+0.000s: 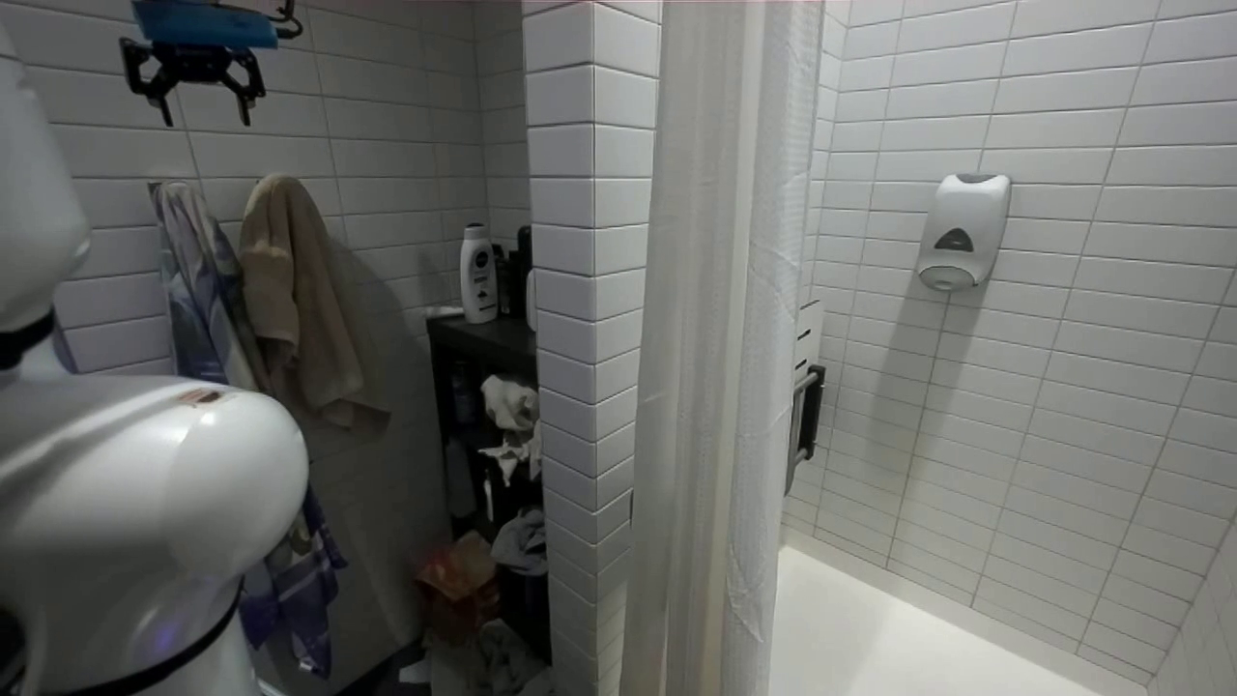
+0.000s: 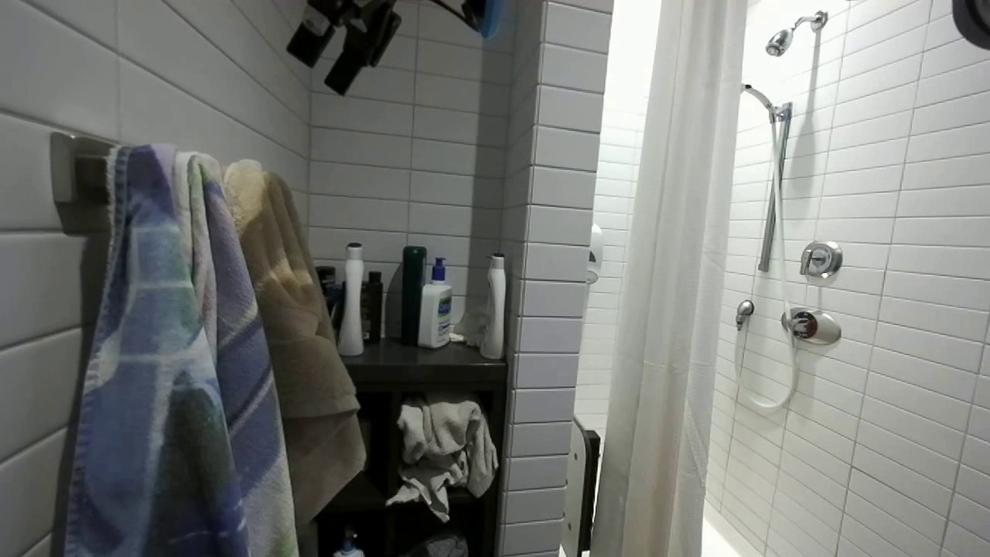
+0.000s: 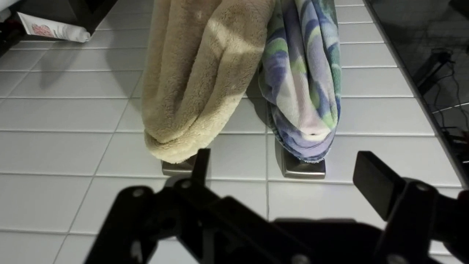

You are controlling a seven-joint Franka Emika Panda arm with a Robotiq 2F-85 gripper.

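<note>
Above the hook (image 3: 304,171), gripper (image 1: 207,116) stood wide, empty; patterned towel (image 3: 303,79) looked soft, light, floppy, best pinched at top fold (image 3: 311,128).

Bathroom walls (image 1: 1082,338): white rectangular tile. A tiled partition (image 1: 589,319) separates the dark shelving unit (image 2: 425,375) from the shower stall (image 2: 889,371). A pale shower curtain (image 2: 669,278) hangs beside the partition. The white stall floor (image 1: 870,638) is brightly lit; the shelving unit, dimly. A partly hidden panel (image 2: 575,483) may be a folding seat.
</note>
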